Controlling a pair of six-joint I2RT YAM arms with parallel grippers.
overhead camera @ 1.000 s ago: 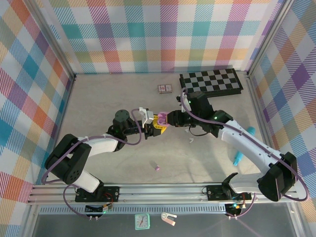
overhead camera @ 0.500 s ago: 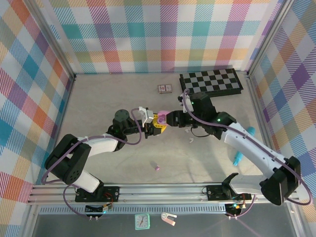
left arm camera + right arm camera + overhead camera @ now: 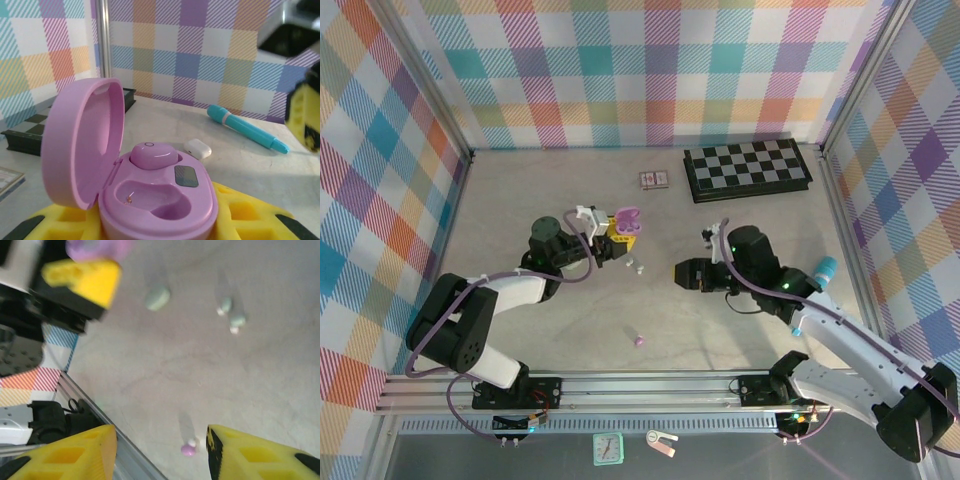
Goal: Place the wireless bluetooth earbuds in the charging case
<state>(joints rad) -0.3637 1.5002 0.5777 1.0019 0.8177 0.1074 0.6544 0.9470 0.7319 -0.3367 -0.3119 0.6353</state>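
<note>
Left gripper (image 3: 617,233): jaws pinched the open purple charging case (image 3: 150,195), its lid (image 3: 82,140) up at 9 o'clock. One purple bud (image 3: 152,155) sat in the far socket and the near socket was empty.

Right gripper (image 3: 159,440): jaws spread, holding nothing.

From above, we noted a loose purple earbud (image 3: 638,341) on the worktop (image 3: 520,200), about 7 o'clock from the right jaws and well apart from the case. Two pale buds (image 3: 632,265) lay near 6 o'clock of the case.

We judged the right arm free for the pickup. The earbud's long axis was too small to tell.
</note>
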